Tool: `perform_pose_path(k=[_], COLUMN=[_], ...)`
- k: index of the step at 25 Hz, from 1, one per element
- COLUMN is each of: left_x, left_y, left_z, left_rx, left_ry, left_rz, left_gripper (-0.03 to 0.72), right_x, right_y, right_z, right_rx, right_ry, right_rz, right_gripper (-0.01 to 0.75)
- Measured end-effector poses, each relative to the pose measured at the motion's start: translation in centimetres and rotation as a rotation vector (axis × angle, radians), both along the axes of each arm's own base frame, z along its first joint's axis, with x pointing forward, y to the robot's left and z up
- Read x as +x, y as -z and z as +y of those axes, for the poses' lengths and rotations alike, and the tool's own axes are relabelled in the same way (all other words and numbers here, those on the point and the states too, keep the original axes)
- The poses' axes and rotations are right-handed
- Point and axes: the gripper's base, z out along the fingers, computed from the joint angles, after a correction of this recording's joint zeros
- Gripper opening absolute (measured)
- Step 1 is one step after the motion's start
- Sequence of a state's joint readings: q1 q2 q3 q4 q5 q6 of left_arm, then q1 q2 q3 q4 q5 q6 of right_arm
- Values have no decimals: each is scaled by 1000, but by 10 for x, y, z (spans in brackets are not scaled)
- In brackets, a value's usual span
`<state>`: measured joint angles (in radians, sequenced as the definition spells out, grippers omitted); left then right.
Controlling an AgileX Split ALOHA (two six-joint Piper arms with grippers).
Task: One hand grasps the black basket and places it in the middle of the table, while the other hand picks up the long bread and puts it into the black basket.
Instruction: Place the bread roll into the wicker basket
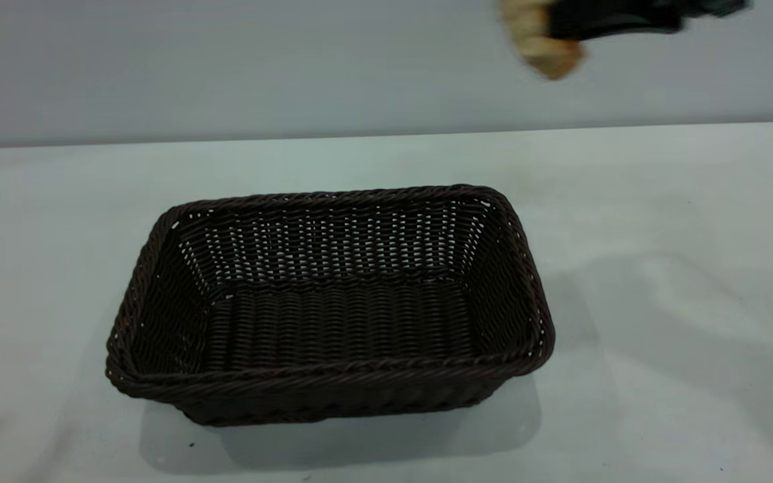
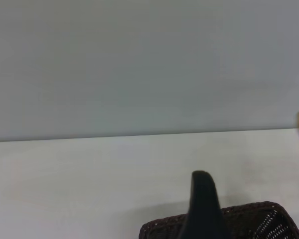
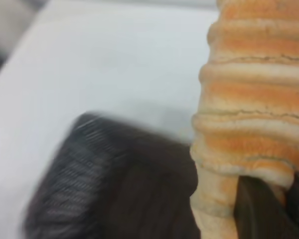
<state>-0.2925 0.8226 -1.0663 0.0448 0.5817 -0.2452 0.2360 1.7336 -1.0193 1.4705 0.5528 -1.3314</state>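
Your right claw (image 1: 564, 30), clamped on the long bread (image 1: 541, 40), hangs high and off to the side of the black basket (image 1: 329, 305), so releasing now risks it landing on the bench (image 1: 661, 235); your left claw's opening I cannot tell.

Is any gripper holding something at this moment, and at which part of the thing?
The right gripper holds the long bread by one end, high above the table. The black basket is not held.

A bare robot test lab: a plain white counter (image 1: 661, 221) runs wall to wall, backed from 9 to 3 o'clock by a blank grey wall (image 1: 225, 67).
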Motion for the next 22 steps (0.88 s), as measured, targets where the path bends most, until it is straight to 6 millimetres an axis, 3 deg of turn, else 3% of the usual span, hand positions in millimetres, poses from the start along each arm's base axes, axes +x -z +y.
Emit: perform_pose_path(k=[4,8,16,19,22], left_x=[0,-1,-3,-3,-3], left_y=[0,2,6,6,6], left_z=[0,0,0,0,0], left_rx=[-3,4,16,17,18], left_ry=[2,6,13,13,13], left_rz=[6,28,69,72,72], left_gripper=[586,586,586,586,586], right_x=[-25,-39,-36,-36,-36], right_y=[8,27,85,94,96], right_z=[56,85,91,91,92], right_rx=[-45,-112,-184,-194,-203], right_ry=[-161,-228,-231,-232,-252], right_rz=[2,18,160,183,174], right_gripper=[32,32,32,35,107])
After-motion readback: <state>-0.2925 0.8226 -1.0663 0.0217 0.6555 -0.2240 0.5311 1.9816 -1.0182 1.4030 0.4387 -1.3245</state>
